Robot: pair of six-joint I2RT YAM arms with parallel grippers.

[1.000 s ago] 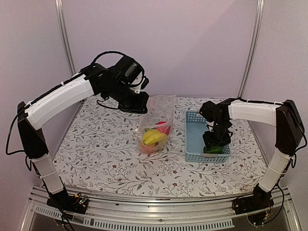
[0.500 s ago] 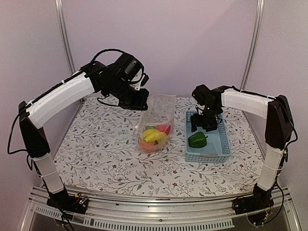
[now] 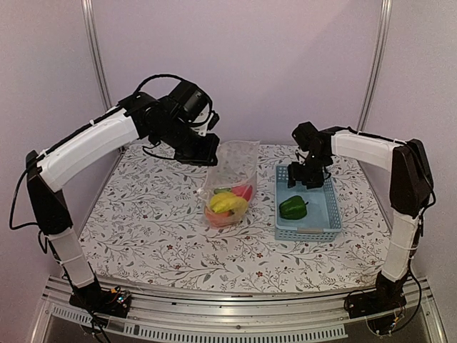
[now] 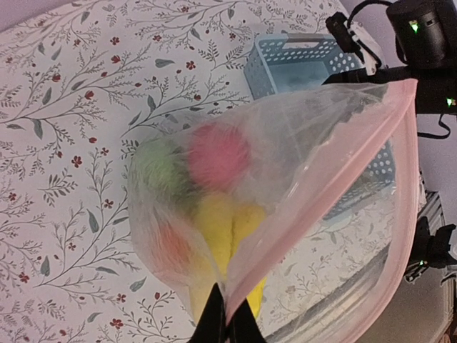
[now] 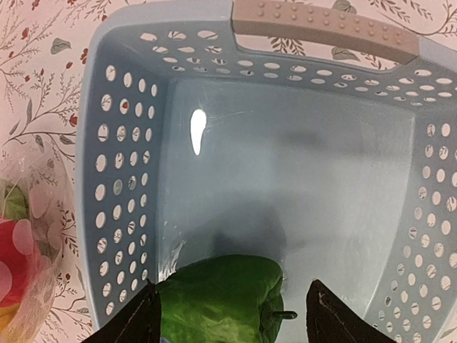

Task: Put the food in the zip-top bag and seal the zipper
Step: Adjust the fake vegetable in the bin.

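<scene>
The clear zip-top bag (image 3: 232, 182) stands on the table with its mouth up. It holds yellow bananas (image 3: 227, 204), a red piece (image 3: 243, 191), and orange and green pieces. My left gripper (image 3: 211, 158) is shut on the bag's upper edge beside the pink zipper strip (image 4: 335, 179); its dark fingertips (image 4: 214, 321) pinch the film. A green pepper (image 3: 293, 207) lies in the light-blue basket (image 3: 319, 227). My right gripper (image 3: 308, 180) is open above the basket's far end. In the right wrist view the pepper (image 5: 221, 300) sits between the open fingers (image 5: 125, 325), untouched.
The basket's tan handle (image 5: 325, 32) is at its near rim. The floral tablecloth (image 3: 150, 221) covers the table. Metal frame posts (image 3: 93, 50) stand at the back corners. The bag stands just left of the basket.
My right gripper was down over the pepper in the basket, then rose and drew back to the basket's far end, leaving the pepper lying there. The left arm kept holding the bag.
</scene>
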